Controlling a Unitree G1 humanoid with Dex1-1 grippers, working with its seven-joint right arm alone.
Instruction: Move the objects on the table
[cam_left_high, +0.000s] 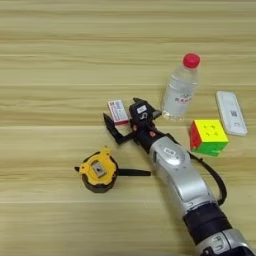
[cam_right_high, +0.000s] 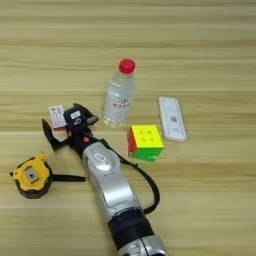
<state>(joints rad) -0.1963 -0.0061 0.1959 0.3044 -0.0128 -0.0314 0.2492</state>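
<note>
My right gripper (cam_left_high: 121, 113) is open low over the table (cam_left_high: 55, 65), its two black fingers spread either side of the small red-white box (cam_left_high: 118, 111), which lies flat on the wood between the fingertips. The silver forearm runs back to the bottom right. In front of the gripper on the left lies the yellow-black tape measure (cam_left_high: 99, 171), its black strap pointing right toward the arm. The clear bottle with a red cap (cam_left_high: 180, 92) stands upright just right of the gripper. The multicoloured puzzle cube (cam_left_high: 209, 136) and the flat white device (cam_left_high: 231, 112) sit further right.
The bottle stands close to the gripper's right finger (cam_right_high: 79, 113). A black cable (cam_right_high: 150, 187) loops off the forearm toward the cube. Bare wood spreads across the far side and the left of the table.
</note>
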